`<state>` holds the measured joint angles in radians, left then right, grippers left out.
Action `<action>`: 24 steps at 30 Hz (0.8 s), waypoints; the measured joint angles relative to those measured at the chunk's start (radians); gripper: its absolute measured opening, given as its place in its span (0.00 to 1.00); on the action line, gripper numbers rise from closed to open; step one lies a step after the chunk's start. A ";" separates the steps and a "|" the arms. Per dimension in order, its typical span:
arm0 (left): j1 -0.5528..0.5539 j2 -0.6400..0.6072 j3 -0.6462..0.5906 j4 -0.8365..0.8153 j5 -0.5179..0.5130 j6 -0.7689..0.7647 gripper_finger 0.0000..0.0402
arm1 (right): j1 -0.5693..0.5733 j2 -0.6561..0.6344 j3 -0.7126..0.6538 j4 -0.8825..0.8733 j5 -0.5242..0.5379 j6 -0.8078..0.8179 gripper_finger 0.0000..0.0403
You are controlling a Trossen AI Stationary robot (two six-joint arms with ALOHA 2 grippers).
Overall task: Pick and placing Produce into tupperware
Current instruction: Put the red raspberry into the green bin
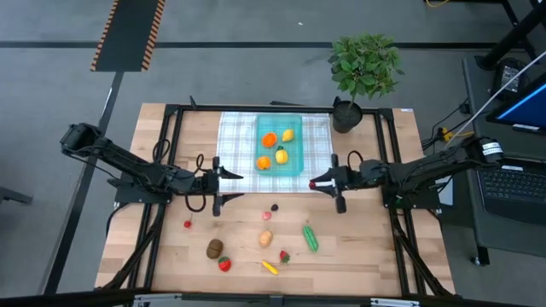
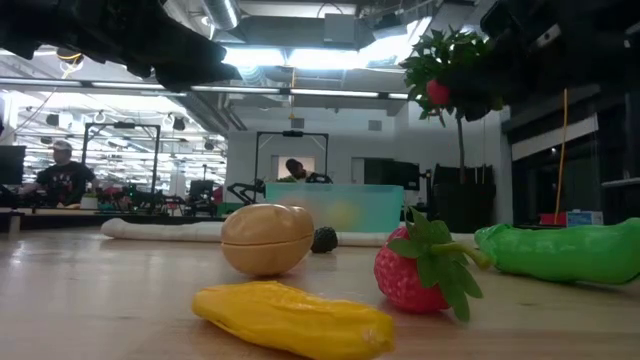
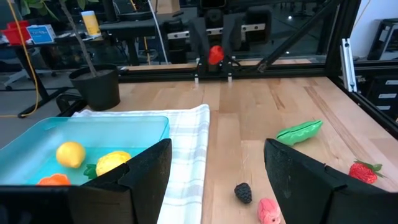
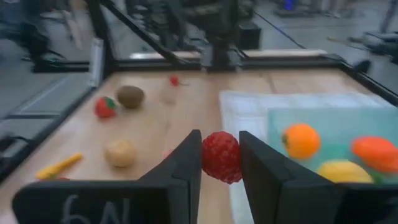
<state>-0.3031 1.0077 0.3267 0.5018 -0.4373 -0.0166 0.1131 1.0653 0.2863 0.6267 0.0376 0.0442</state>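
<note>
Here, a red raspberry (image 4: 221, 157) sits pinched between the two dark fingers of the right tool (image 1: 317, 182), lifted off the counter (image 1: 375, 256) just right of the teal tupperware (image 1: 294, 165). The container rests on a checked cloth (image 1: 235, 141) at the far middle of the counter and already holds two orange pieces, a lemon and a yellow piece with a green top, leaving bare floor along its right and near edges.

To finish this step well, the right arm would need to carry the berry leftward over the container's rim with enough height to clear it, then release over an unfilled patch rather than onto the fruit already inside, since the rounded pieces look likely to roll or bounce a dropped berry out. A low, gentle release seems the safer choice; the grip is narrow and the berry small, so any jolt could let it slip early onto the cloth.

The left tool (image 1: 219, 181) waits on the container's left side, fingers spread and empty, and should stay clear of the drop.

Nearer the front of the counter lie the pieces yet to go: a green cucumber (image 1: 310, 238), a tan potato (image 1: 266, 238), a brown kiwi (image 1: 214, 248), strawberries, a yellow piece (image 1: 270, 267) and a dark berry (image 1: 275, 206). A potted plant (image 1: 365, 68) stands at the far right.
</note>
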 joint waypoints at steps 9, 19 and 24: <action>0.022 0.000 0.000 0.000 0.000 -0.001 0.62 | 0.000 0.000 0.000 0.022 -0.034 -0.027 0.23; 0.022 0.000 0.000 0.000 0.000 -0.001 0.62 | 0.000 0.000 0.000 0.030 -0.012 -0.028 0.23; 0.022 0.000 0.000 0.000 0.000 -0.002 0.62 | 0.000 0.001 0.000 0.033 0.129 -0.026 0.23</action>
<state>-0.2813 1.0078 0.3267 0.5014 -0.4376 -0.0181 0.1131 1.0660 0.2859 0.6594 0.1669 0.0177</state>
